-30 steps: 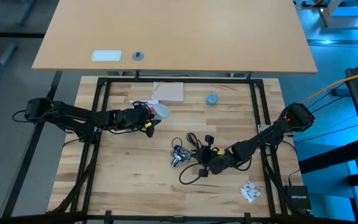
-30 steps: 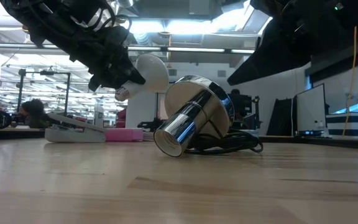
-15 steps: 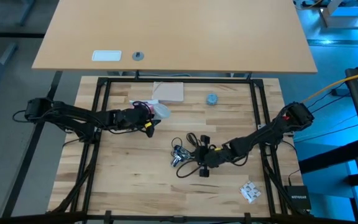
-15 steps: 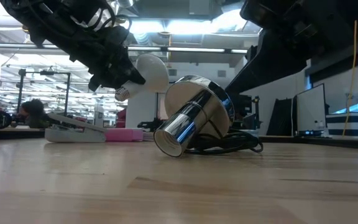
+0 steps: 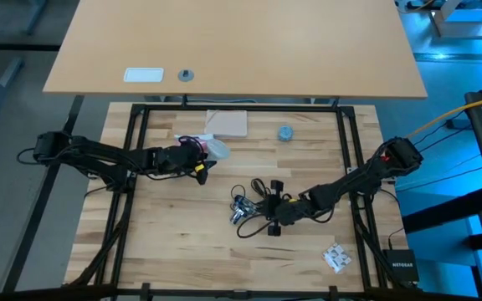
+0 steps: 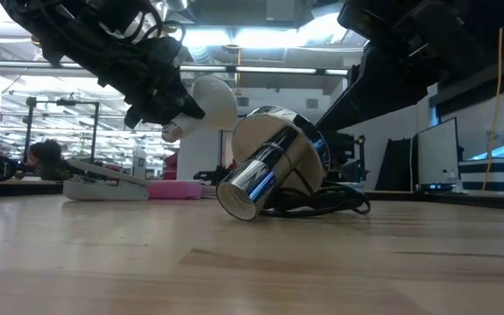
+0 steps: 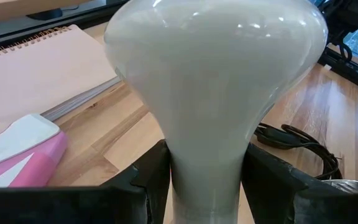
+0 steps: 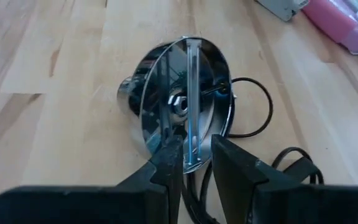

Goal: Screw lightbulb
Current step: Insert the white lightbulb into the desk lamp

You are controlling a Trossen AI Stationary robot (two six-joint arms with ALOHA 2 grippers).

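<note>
Right gripper has moved in from a second ago and now hovers above and short of the lamp, on its base side, fingers narrow, holding nothing. Left gripper unchanged, clamped on the lightbulb, held above the table well left of the socket. Threading not started.

I see the lightbulb very big and close. It is white and smooth, with a round top and a thin neck. My left gripper holds it by the neck, with one dark finger on each side, pressed right against it. Past the bulb lies a pink notebook with wire rings on the wooden table. A pink and white thing lies just beside the notebook. A black cord curls on the table.
</note>
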